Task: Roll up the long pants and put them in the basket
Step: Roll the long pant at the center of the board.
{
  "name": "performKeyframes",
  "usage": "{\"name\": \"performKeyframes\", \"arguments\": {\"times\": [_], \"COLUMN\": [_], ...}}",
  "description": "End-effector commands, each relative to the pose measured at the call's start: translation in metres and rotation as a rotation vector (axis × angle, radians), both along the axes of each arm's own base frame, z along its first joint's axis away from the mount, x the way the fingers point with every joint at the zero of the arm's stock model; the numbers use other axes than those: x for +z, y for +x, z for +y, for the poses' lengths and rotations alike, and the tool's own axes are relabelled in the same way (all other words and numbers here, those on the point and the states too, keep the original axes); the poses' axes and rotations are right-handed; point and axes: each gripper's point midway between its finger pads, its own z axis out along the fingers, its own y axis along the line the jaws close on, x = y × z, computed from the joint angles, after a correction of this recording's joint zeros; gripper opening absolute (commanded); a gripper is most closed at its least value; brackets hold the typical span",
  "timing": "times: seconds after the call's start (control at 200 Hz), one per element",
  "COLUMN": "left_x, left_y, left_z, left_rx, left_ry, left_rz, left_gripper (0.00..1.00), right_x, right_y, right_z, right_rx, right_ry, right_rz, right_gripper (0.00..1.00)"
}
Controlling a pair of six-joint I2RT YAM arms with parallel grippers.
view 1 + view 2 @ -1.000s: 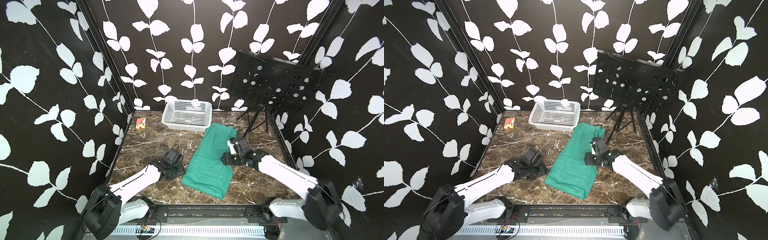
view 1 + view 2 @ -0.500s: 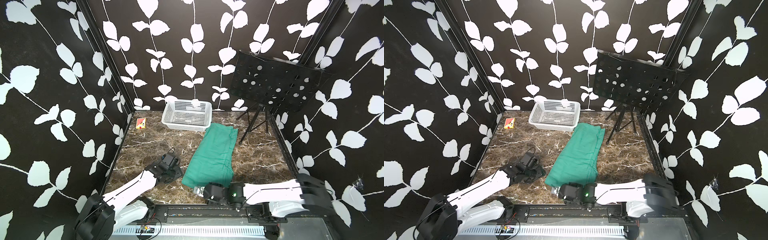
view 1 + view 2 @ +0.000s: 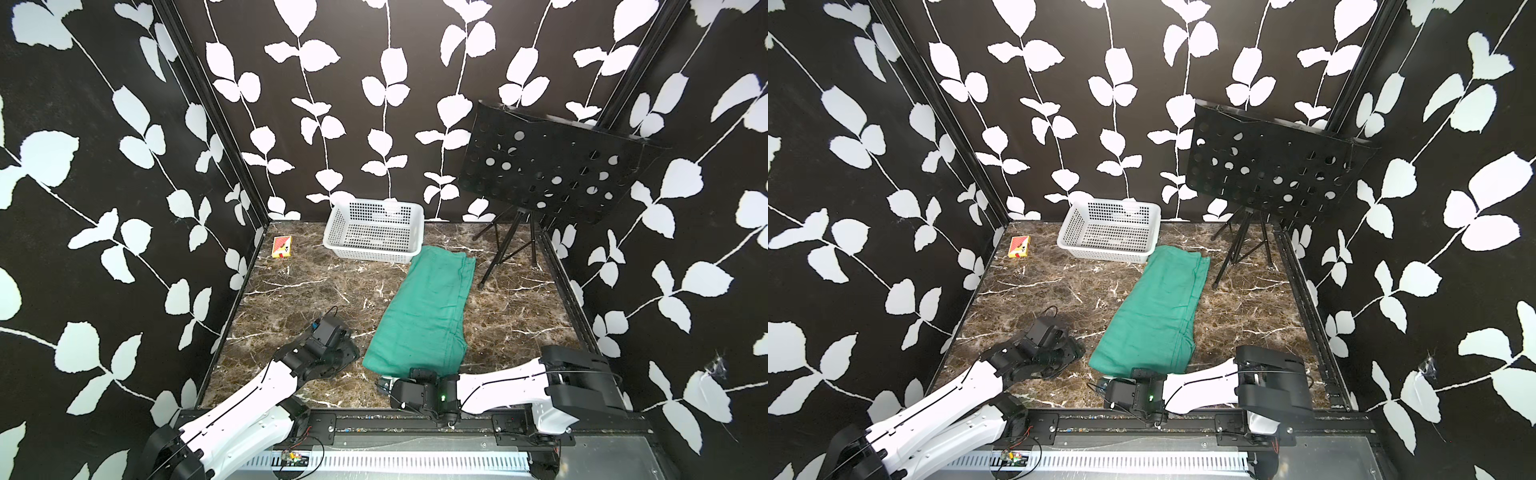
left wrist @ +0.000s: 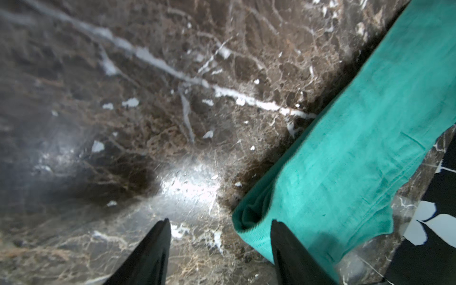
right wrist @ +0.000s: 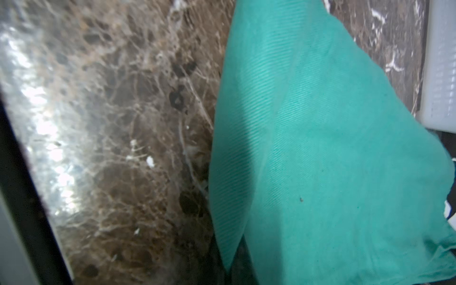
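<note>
ok so closest in, the right arm is lying low along the near edge of the marble table [image 3: 316, 291], just past the black rail [image 3: 374, 419], forearm stretching in from the near-right corner. The right gripper [image 3: 385, 384] is sitting at the near end of the long pants [image 3: 428, 307] with its jaws pressed together. In the right wrist view the teal cloth [image 5: 320, 160] is draping over where the tips would be, so I can't tell if any fabric is getting pinched. The left arm is reaching in diagonally from the near-left corner with its wrist bending down. The left gripper [image 4: 220, 223] is spread wide, one of its fingers [image 4: 283, 241] hovering over the near-left corner of the fabric and the other over bare marble. The pants are lying flat, folded lengthwise into one long teal-green strip. The near end is looking wider and doubled over, and the far end is showing stacked edges. The strip is running at a slant from near the near edge toward the far edge, ending right up against the near-right corner of the white basket [image 3: 365, 253]. Bare marble is sitting open left of the strip all the way to the left edge, with a narrower band on its right. A black music stand [image 3: 540, 166] is standing in the far-right corner, one tripod foot landing near the strip. A small red and yellow box [image 3: 281, 246] is lying by the far-left corner.
</note>
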Motion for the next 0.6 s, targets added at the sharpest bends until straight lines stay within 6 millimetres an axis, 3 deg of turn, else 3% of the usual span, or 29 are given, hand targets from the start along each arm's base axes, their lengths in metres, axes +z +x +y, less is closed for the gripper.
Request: {"name": "performKeyframes", "arguments": {"times": [0.0, 0.16, 0.345, 0.505, 0.525, 0.595], "left_x": [-0.002, -0.002, -0.008, -0.009, -0.01, -0.012], "left_y": [-0.008, -0.012, -0.008, 0.004, 0.005, 0.011], "left_z": [-0.01, -0.023, -0.029, -0.028, -0.028, -0.025], "left_rx": [0.035, 0.089, 0.163, 0.212, 0.22, 0.246], "left_ry": [-0.089, -0.169, -0.222, -0.232, -0.23, -0.215], "left_rz": [0.042, 0.051, 0.05, 0.009, 0.004, -0.017], "left_gripper": [0.68, 0.76, 0.78, 0.67, 0.65, 0.6], "right_x": [0.02, 0.03, 0.039, 0.031, 0.042, 0.041], "right_y": [-0.004, 0.005, 0.008, 0.001, 0.001, 0.0], "right_z": [0.033, 0.051, 0.064, 0.062, 0.062, 0.058], "right_rx": [-0.068, -0.143, -0.138, -0.118, -0.111, -0.104], "right_ry": [0.183, 0.314, 0.389, 0.384, 0.414, 0.413], "right_rz": [0.121, 0.229, 0.286, 0.346, 0.343, 0.348], "right_gripper": [0.0, 0.0, 0.0, 0.0, 0.0, 0.0]}}
